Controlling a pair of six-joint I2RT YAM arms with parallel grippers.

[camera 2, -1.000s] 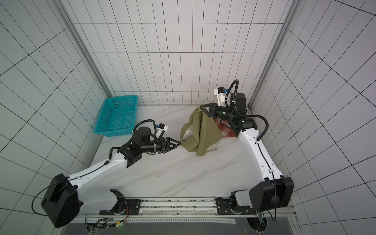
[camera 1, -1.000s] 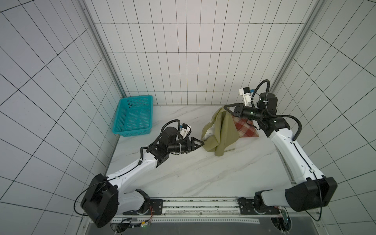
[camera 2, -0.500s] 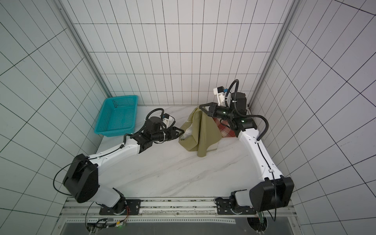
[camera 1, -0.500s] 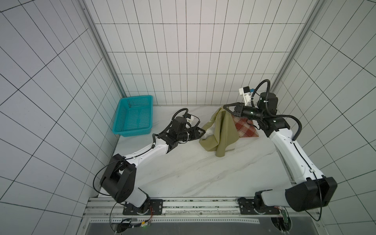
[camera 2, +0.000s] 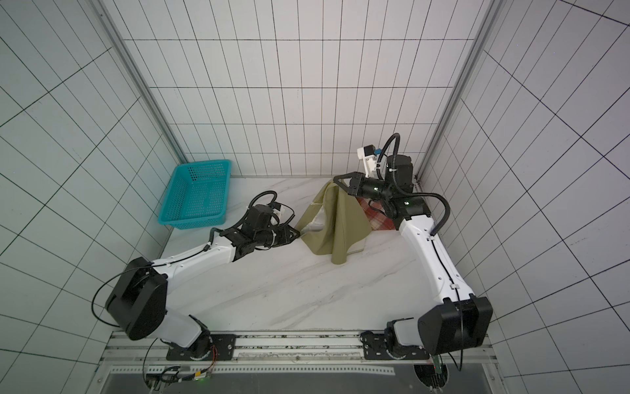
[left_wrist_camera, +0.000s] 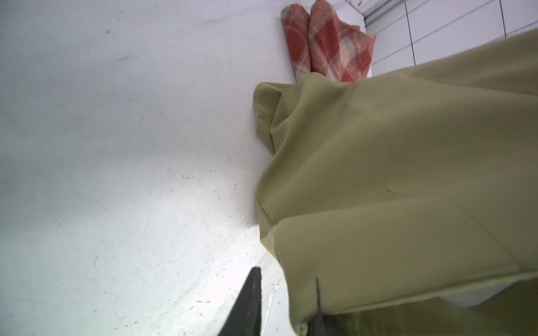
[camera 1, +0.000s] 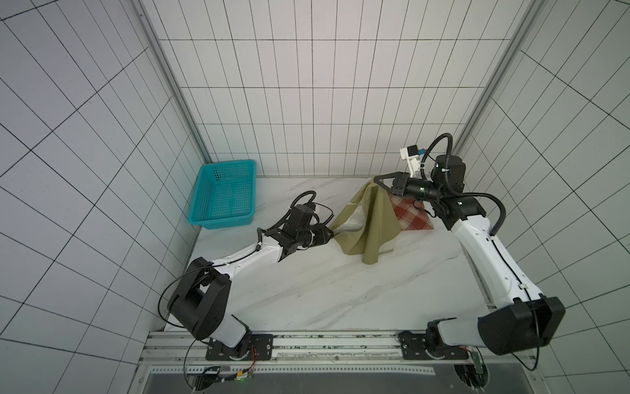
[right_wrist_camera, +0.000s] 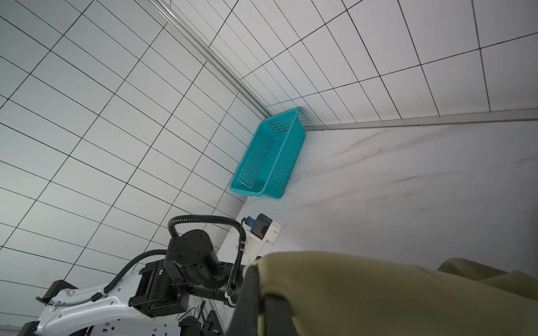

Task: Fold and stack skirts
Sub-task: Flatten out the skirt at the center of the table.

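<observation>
Skirts first, in both top views: olive skirt (camera 1: 371, 225) raised like a tent over the far right of the table (camera 1: 324, 290), peak clamped tight in the right gripper (camera 1: 378, 180), lower folds resting on the marble, pale inside showing. Left gripper (camera 1: 329, 235) low at the left edge of that cloth, touching it. Plaid skirt (camera 1: 414, 218) folded flat on the table just behind, partly hidden by the olive drape and the right arm. Teal basket (camera 1: 225, 164) in the far left corner, well apart from both skirts.

Left wrist view: olive skirt (left_wrist_camera: 393, 174) filling one side, hem edge hanging down by the left gripper (left_wrist_camera: 286, 276). One dark finger (left_wrist_camera: 247, 305) clear of the cloth, jaws a little apart, cloth lying against the other. Cannot tell whether pinched or loose. Plaid skirt (left_wrist_camera: 329, 43) doubled over on the table (left_wrist_camera: 116, 145) beyond, one end hidden behind the olive cloth.

Right wrist view: olive skirt (right_wrist_camera: 378, 291) draped over the right gripper (right_wrist_camera: 262, 302), clenched on a fold. Beyond it, left arm (right_wrist_camera: 189, 261) and basket (right_wrist_camera: 270, 163) against the tiled corner.
</observation>
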